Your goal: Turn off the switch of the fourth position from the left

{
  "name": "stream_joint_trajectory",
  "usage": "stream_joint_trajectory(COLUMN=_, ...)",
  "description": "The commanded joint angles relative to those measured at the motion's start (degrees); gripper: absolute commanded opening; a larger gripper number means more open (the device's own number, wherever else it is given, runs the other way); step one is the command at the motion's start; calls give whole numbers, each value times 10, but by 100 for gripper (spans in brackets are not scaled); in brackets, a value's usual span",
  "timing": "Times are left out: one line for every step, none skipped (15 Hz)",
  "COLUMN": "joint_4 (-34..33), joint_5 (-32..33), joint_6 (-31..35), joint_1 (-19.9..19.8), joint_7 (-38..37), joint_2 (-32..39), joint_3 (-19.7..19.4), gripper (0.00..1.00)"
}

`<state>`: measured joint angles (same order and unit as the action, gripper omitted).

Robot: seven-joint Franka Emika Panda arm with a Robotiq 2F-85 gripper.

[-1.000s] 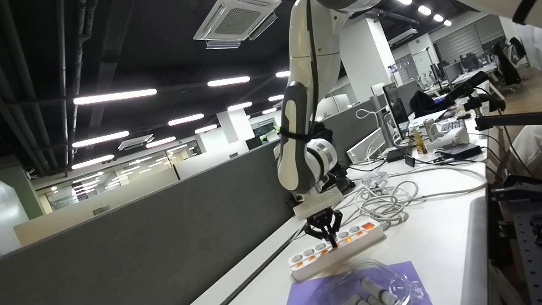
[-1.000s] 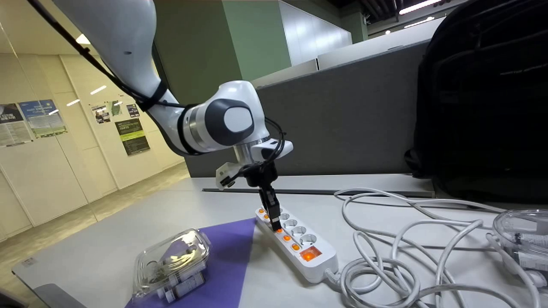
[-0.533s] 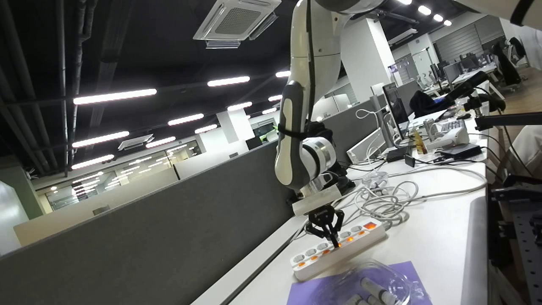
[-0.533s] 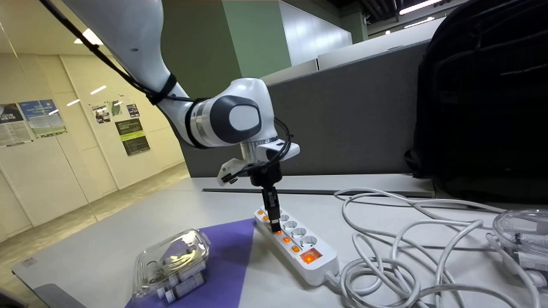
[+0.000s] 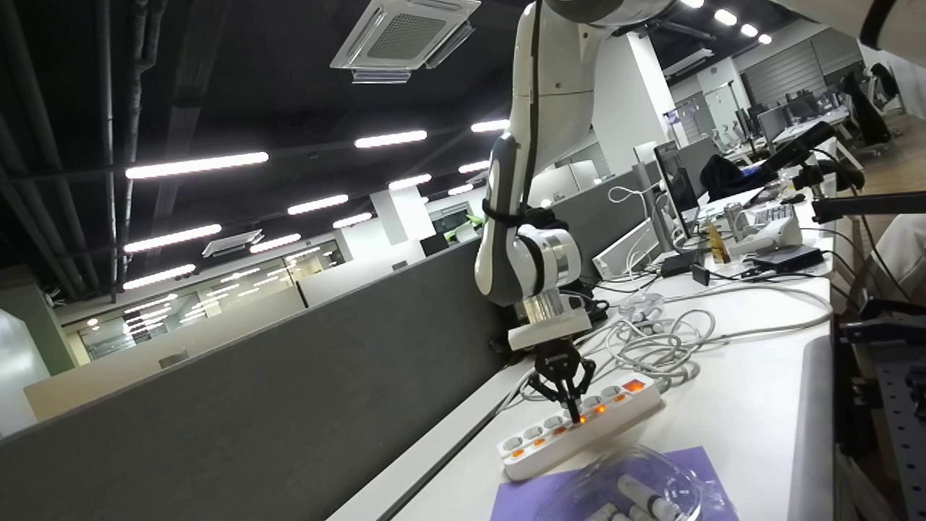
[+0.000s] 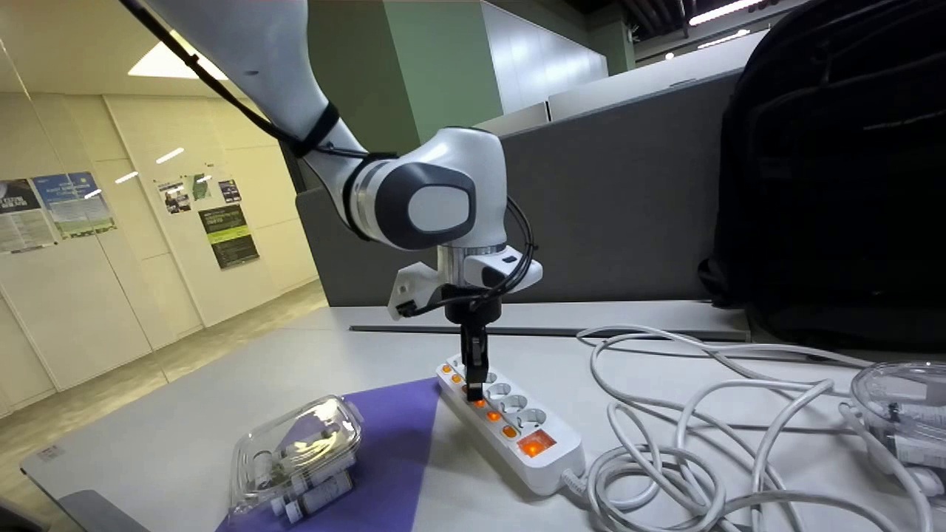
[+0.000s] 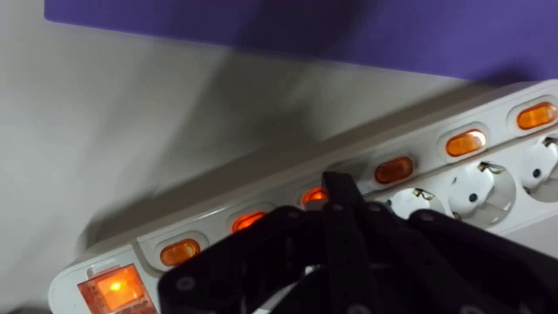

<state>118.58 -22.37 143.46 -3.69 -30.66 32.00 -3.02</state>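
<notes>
A white power strip lies on the desk with several small orange switches and a larger lit switch at its cable end. It also shows in the wrist view. My gripper points down, its fingers shut and empty, with the tip at the lit fourth small switch from the left in that exterior view. In the wrist view the fingertips partly cover this glowing switch; I cannot tell if they press it. The switch beside it looks dark. The gripper also shows in an exterior view.
A clear plastic box with white vials sits on a purple sheet beside the strip. Looped white cable lies past the strip's cable end. A grey partition and black backpack stand behind.
My arm and wrist have shifted and the gripper now stands more upright, with its tip near the same switch. The power strip has moved and turned slightly.
</notes>
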Motion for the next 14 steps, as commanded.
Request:
stream_joint_trajectory(joint_4=-4, joint_5=-13, joint_6=-17, joint_1=-2, joint_7=17, joint_2=1, joint_3=-4, gripper=1)
stream_joint_trajectory(joint_4=-6, joint_5=-17, joint_6=-26, joint_1=-6, joint_7=26, joint_2=1, joint_3=-3, gripper=1)
stream_joint_trajectory(joint_4=-7, joint_5=-18, joint_6=-31, joint_1=-8, joint_7=29, joint_2=2, joint_3=-2, gripper=1)
stream_joint_trajectory(joint_4=-8, joint_5=-18, joint_6=-32, joint_1=-9, joint_7=30, joint_2=2, joint_3=-2, gripper=1)
stream_joint_trajectory(joint_4=-8, joint_5=-18, joint_6=-33, joint_1=-9, joint_7=30, joint_2=2, joint_3=-2, gripper=1)
stream_joint_trajectory(joint_4=-5, joint_5=-17, joint_6=-25, joint_1=-6, joint_7=27, joint_2=0, joint_3=-4, gripper=0)
stream_joint_trajectory(joint_4=0, joint_5=-16, joint_6=-17, joint_1=-3, joint_7=25, joint_2=-3, joint_3=-6, gripper=0)
stream_joint_trajectory(joint_4=5, joint_5=-19, joint_6=-8, joint_1=-3, joint_7=25, joint_2=-5, joint_3=-6, gripper=0)
stream_joint_trajectory(joint_4=9, joint_5=-22, joint_6=0, joint_1=-3, joint_7=26, joint_2=-7, joint_3=-6, gripper=0)
stream_joint_trajectory(joint_4=13, joint_5=-27, joint_6=7, joint_1=-5, joint_7=27, joint_2=-9, joint_3=-5, gripper=0)
stream_joint_trajectory(joint_4=16, joint_5=-29, joint_6=12, joint_1=-5, joint_7=26, joint_2=-10, joint_3=-5, gripper=0)
stream_joint_trajectory(joint_4=20, joint_5=-31, joint_6=17, joint_1=-6, joint_7=25, joint_2=-12, joint_3=-4, gripper=0)
stream_joint_trajectory(joint_4=22, joint_5=-35, joint_6=18, joint_1=-6, joint_7=26, joint_2=-13, joint_3=-3, gripper=0)
stream_joint_trajectory(joint_4=25, joint_5=-37, joint_6=20, joint_1=-6, joint_7=25, joint_2=-14, joint_3=-4, gripper=0)
